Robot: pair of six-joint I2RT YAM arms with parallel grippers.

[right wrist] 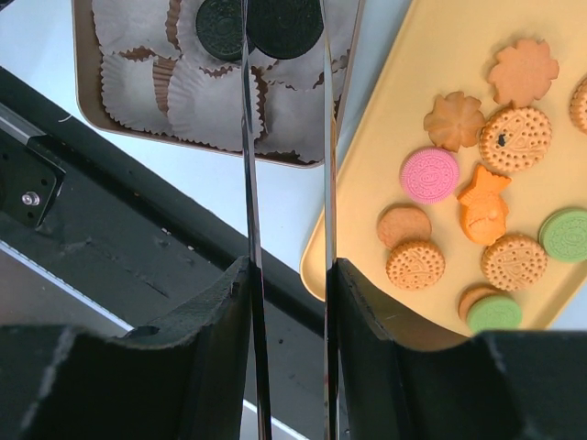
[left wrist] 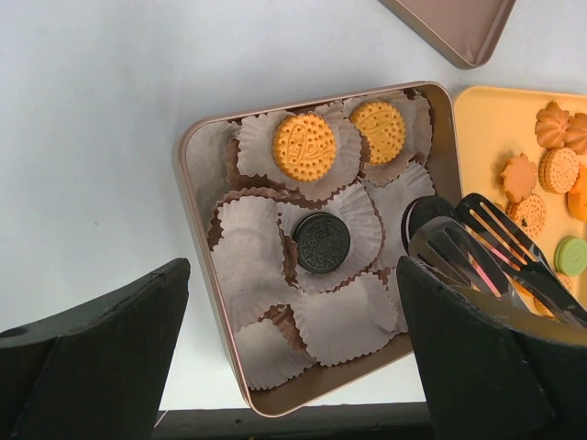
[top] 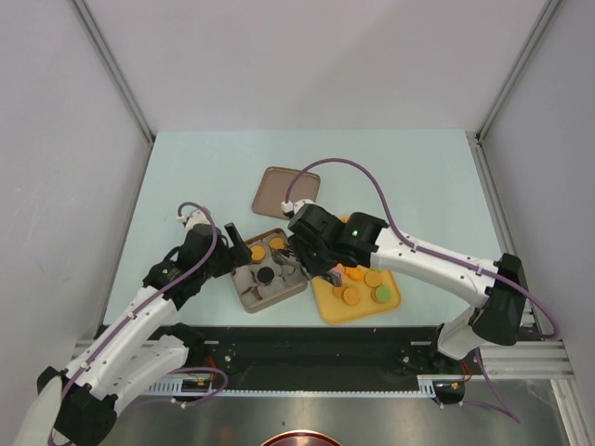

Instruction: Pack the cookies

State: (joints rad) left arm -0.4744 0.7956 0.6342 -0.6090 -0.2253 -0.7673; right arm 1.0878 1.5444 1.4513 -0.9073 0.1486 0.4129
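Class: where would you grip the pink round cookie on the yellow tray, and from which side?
Pinch the pink round sandwich cookie across its rim, descending from above. It lies flat on the yellow rectangular tray, so only its rim offers opposing faces. The orange moulded biscuit crowds one side.

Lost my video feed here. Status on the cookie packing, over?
Left end effector open, near tin. Right end effector shut on tongs, black cookie pinched over tin. Nothing blocking.

bright even light | soft shadows | sharp focus | no glare
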